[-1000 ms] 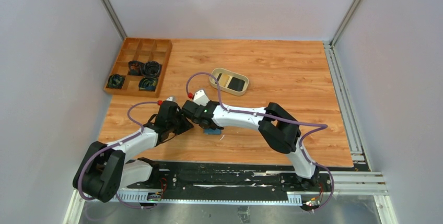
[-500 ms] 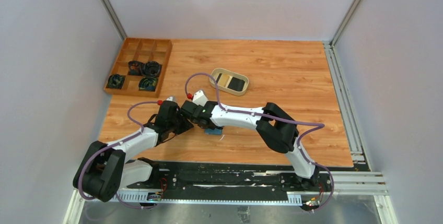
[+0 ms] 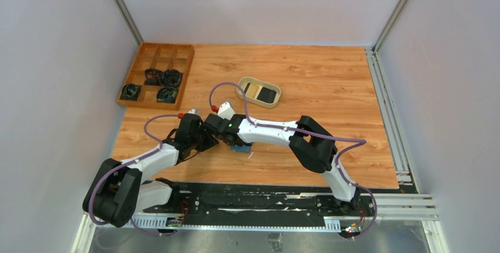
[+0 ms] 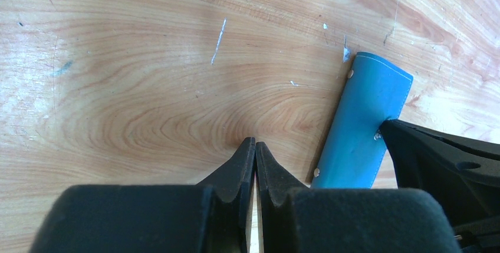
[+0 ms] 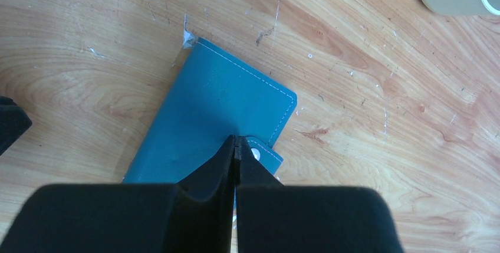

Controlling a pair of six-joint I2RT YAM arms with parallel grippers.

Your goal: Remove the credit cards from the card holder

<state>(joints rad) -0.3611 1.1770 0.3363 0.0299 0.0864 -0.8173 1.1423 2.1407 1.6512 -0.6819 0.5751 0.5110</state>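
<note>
Close to the counter's (image 3: 318, 82) near edge, left of its middle, the left end effector (image 4: 255, 142) rests with its fingers together on nothing, tips down at the bare wood just beside the card holder (image 4: 365, 117). The holder lies flat and folded, teal side up, and no card shows at its edges. The right end effector (image 5: 235, 138) has just closed: a second ago its fingers stood apart, and now they meet right at the holder's snap tab (image 5: 257, 154). Whether the thin tab is actually pinched between them cannot be told. This is likely an attempt to grip the tab and unsnap the holder so the remaining cards can be reached. Compared with the earlier frame, the left arm has not moved. Farther toward the middle, two credit cards (image 3: 262, 93), one tan and one black, lie in the beige dish (image 3: 240, 92).
</note>
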